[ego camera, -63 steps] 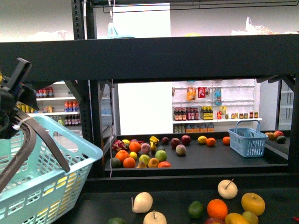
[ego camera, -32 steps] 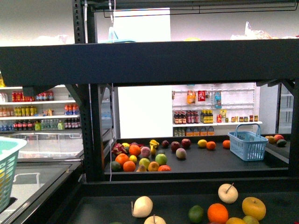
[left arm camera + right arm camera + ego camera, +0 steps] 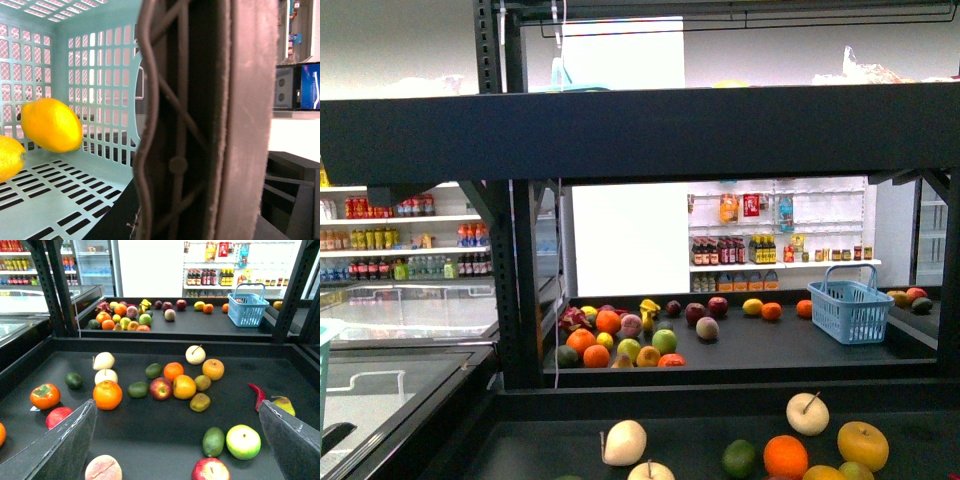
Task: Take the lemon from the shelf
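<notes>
from the front i am looking into the shelf, its dark upper tier crossing the view. on the near tier below, a white fruit, a lime, an orange and a yellow apple are lying apart. on the far tier a heap of fruit is sitting left of a blue basket. a sliver of teal basket rim is showing at the left edge; neither arm is showing here.

at my left wrist, the view is filling with a dark ribbed finger, and i cannot tell how my left pincer is set. beyond it a teal basket is holding a lemon by its back wall, with a second lemon at the edge.

at my right wrist, my right pincer is gaping wide, gripping nothing, hovering above the near tier's scattered fruit, among it a green apple and an avocado.
</notes>
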`<act>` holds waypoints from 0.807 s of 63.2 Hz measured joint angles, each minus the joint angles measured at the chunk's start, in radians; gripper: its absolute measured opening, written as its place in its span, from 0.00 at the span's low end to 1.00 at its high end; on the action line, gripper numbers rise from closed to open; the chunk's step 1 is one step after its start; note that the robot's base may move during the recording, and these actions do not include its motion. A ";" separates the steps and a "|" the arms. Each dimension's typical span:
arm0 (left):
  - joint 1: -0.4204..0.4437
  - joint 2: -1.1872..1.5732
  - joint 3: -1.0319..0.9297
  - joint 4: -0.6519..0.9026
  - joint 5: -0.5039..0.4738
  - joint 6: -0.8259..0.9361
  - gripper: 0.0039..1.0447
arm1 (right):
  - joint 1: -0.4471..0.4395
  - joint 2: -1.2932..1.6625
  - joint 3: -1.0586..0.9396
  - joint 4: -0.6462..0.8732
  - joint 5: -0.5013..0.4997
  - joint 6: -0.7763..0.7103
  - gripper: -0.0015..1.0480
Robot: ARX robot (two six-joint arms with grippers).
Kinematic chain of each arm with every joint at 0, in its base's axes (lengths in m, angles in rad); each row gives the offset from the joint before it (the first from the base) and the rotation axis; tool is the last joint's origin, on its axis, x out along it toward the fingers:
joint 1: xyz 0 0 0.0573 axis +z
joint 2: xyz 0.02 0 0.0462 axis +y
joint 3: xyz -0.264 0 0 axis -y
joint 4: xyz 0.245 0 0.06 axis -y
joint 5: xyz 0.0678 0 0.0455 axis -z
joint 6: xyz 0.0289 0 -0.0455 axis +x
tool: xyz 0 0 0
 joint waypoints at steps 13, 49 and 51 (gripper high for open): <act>0.014 0.004 0.032 -0.148 0.037 0.048 0.26 | 0.000 0.000 0.000 0.000 0.000 0.000 0.93; 0.022 0.000 0.036 -0.184 0.061 0.117 0.79 | 0.000 0.000 0.000 0.000 0.000 0.000 0.93; 0.022 -0.003 0.035 -0.188 0.057 0.121 0.84 | 0.000 0.000 0.000 0.000 0.000 0.000 0.93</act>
